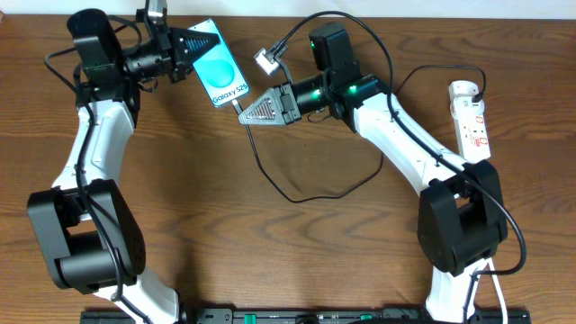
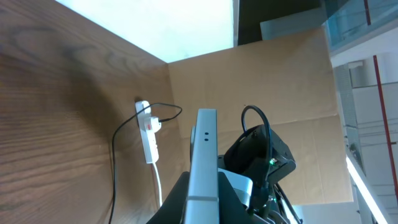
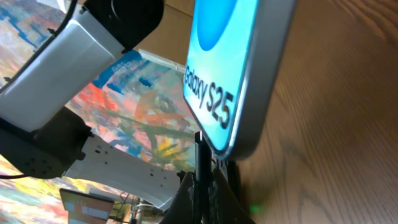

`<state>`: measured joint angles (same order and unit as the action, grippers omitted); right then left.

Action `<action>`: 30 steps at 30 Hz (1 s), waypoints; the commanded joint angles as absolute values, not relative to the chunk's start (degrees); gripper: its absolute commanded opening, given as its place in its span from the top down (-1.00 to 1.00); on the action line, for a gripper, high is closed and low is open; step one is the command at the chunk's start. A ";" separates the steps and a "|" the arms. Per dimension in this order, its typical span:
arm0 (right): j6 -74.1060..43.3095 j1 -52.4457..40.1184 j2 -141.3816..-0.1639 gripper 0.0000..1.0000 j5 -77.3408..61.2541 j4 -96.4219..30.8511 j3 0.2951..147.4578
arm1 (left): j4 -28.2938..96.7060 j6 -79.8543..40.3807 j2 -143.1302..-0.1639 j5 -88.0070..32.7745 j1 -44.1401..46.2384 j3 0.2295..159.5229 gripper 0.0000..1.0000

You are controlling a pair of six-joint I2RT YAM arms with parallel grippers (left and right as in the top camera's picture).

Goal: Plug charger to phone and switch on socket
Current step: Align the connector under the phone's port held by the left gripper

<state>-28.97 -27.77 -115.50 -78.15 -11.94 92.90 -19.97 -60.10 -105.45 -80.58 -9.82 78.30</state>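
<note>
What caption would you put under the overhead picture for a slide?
Left gripper steadies the phone; right gripper holds the charger plug at its lower end; power strip lies at right.

Phone [image 3: 231, 74] scrn: "Galaxy S25" (dark txt).

Lower middle of the counter [image 1: 270, 270] is wide open. Upper middle's cramped: left end effector [image 1: 212, 41] and right end effector [image 1: 244, 112] flank the phone [image 1: 225, 81], charger cable [image 1: 290, 198] loops through the centre, socket [image 1: 470, 117] hugs the right edge.
</note>
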 commanded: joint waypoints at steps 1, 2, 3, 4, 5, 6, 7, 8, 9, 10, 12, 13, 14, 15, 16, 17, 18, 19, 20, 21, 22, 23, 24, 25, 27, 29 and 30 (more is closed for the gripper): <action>-33.45 -28.18 -115.42 0.97 -78.15 -9.28 93.03 | -20.36 -60.07 -105.12 -83.18 -9.76 78.96 0.85; -33.95 -28.18 -115.42 0.97 -78.15 -8.69 93.03 | -20.36 -60.07 -105.12 -83.20 -9.76 78.96 0.85; -34.50 -28.18 -115.42 0.97 -78.13 -8.47 93.03 | -20.36 -60.07 -105.12 -83.18 -9.76 78.96 0.85; -34.68 -28.18 -115.42 0.97 -78.13 -8.49 93.03 | -20.36 -60.10 -105.12 -83.18 -9.76 78.96 0.85; -34.68 -28.18 -115.42 0.97 -78.13 -8.54 93.03 | -20.36 -60.07 -105.12 -83.18 -9.76 78.96 0.85; -34.70 -28.18 -115.42 0.97 -78.13 -8.54 93.03 | -20.36 -60.07 -105.12 -83.18 -9.76 78.96 0.86; -34.70 -28.18 -115.42 0.97 -78.13 -8.54 93.03 | -20.34 -60.07 -105.12 -83.18 -9.76 78.98 0.85; -34.70 -28.18 -115.44 0.97 -78.13 -8.54 93.01 | -20.34 -60.10 -105.12 -83.20 -9.76 78.96 0.85; -34.72 -28.18 -115.44 0.97 -78.11 -8.58 93.01 | -20.34 -60.10 -105.12 -83.22 -9.76 78.96 0.85; -34.76 -28.16 -115.44 0.97 -78.11 -8.60 92.95 | -20.32 -60.12 -105.12 -83.26 -9.76 78.96 0.85; -34.76 -28.10 -115.44 0.97 -77.93 -8.60 92.73 | -20.36 -60.10 -105.12 -83.18 -9.76 78.96 0.85; -34.96 -27.94 -115.44 0.97 -77.95 -8.60 92.38 | -21.19 -60.10 -105.12 -83.18 -9.78 78.96 0.85; -35.18 -27.86 -115.44 0.97 -77.95 -8.56 92.14 | -21.63 -60.12 -105.12 -83.18 -9.78 78.96 0.85; -35.18 -27.73 -115.44 0.97 -77.95 -8.56 91.72 | -22.06 -60.12 -105.12 -83.18 -9.76 78.96 0.85; -35.18 -27.66 -115.44 0.97 -77.95 -8.51 91.35 | -22.04 -60.12 -105.12 -83.13 -9.76 78.96 0.86; -35.16 -27.51 -115.44 0.97 -77.97 -8.51 90.94 | -22.02 -60.12 -105.12 -83.11 -9.78 78.98 0.85; -35.16 -27.42 -115.44 0.97 -77.97 -8.23 90.30 | -22.04 -60.10 -105.12 -83.11 -9.76 78.98 0.85; -35.16 -27.40 -115.44 0.97 -77.97 -7.88 89.89 | -22.04 -60.12 -105.12 -83.09 -9.76 78.98 0.86; -35.38 -27.40 -115.44 0.97 -77.97 -6.66 88.97 | -22.06 -60.10 -105.12 -82.50 -9.78 78.96 0.85; -35.62 -27.38 -115.44 0.97 -77.93 -6.33 88.60 | -22.04 -60.10 -105.12 -82.13 -9.78 78.96 0.85; -36.18 -27.33 -115.44 0.97 -77.95 -5.54 87.99 | -22.06 -60.10 -105.12 -81.65 -9.78 78.98 0.86; -36.23 -27.31 -115.44 0.97 -77.95 -5.17 87.72 | -22.09 -60.07 -105.12 -81.49 -9.78 78.96 0.86; -36.23 -27.31 -115.44 0.97 -77.95 -4.80 87.50 | -22.22 -60.07 -105.12 -81.45 -9.76 78.98 0.85; -36.42 -27.31 -115.44 0.97 -77.95 -4.34 87.50 | -22.22 -60.07 -105.12 -81.47 -9.78 78.98 0.86; -37.54 -27.31 -115.44 0.97 -77.97 -3.16 87.50 | -22.24 -60.05 -105.12 -81.47 -9.78 78.96 0.85; -39.24 -27.31 -115.44 0.97 -78.00 -0.99 87.50 | -22.24 -58.85 -105.12 -81.47 -9.76 78.96 0.85; -40.51 -27.33 -115.44 0.97 -78.35 0.16 87.50 | -22.24 -58.74 -105.12 -81.45 -9.76 78.98 0.85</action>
